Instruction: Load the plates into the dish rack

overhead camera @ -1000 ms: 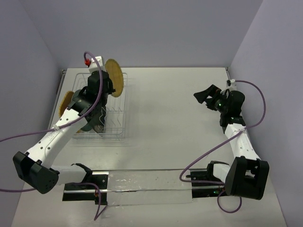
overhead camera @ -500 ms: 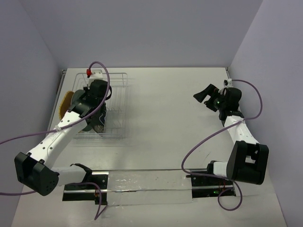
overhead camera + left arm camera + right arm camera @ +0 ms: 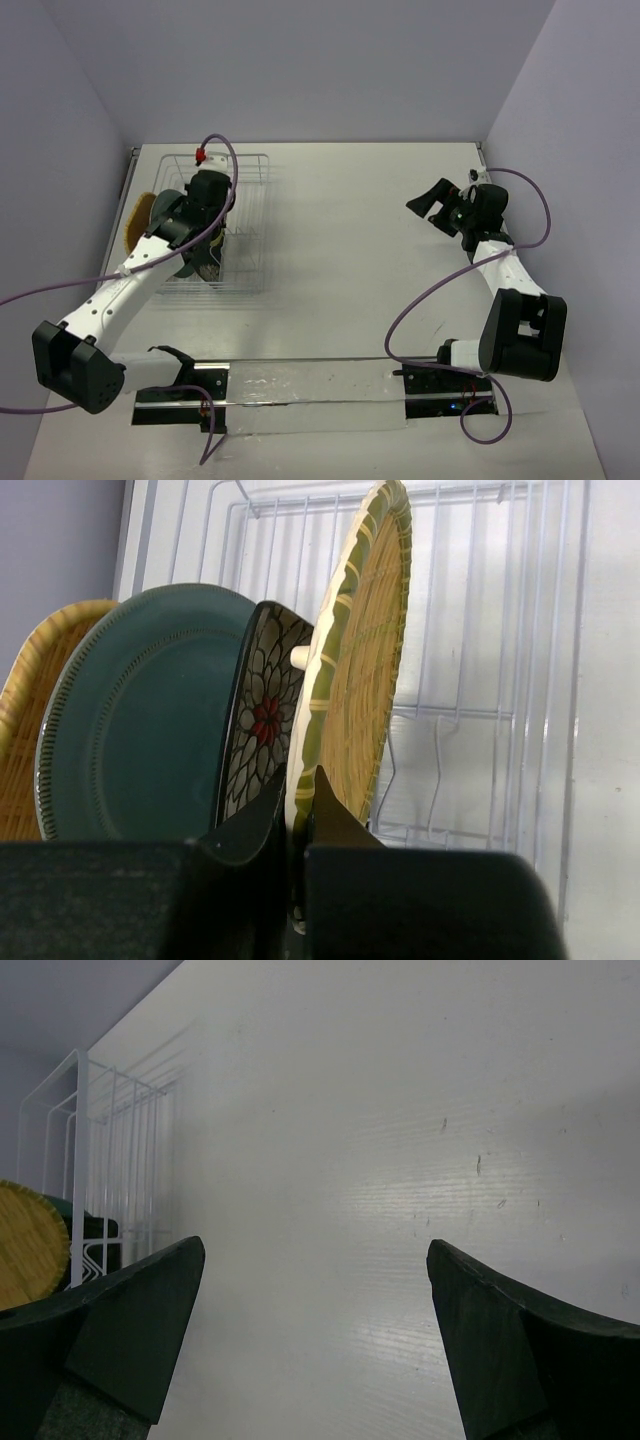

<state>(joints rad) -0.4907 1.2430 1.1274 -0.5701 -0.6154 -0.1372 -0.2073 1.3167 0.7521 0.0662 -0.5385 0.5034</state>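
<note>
Here, left pincer (image 3: 300, 785) pinches the woven plate (image 3: 360, 680) rim; right pincer (image 3: 315, 1250) gapes.

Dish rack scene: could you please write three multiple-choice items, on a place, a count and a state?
1. Which plate stands right beside the woven plate? A teal plate B floral plate C yellow plate
2. How many plates show in the left wrist view? A two B four C six
3. The right tool is: A open B shut on a plate C shut, empty

1 B: the floral plate is its neighbour, the teal comes next.
2 B: yellow, teal, floral, woven.
3 A: its jaws stand wide apart, empty.
</note>
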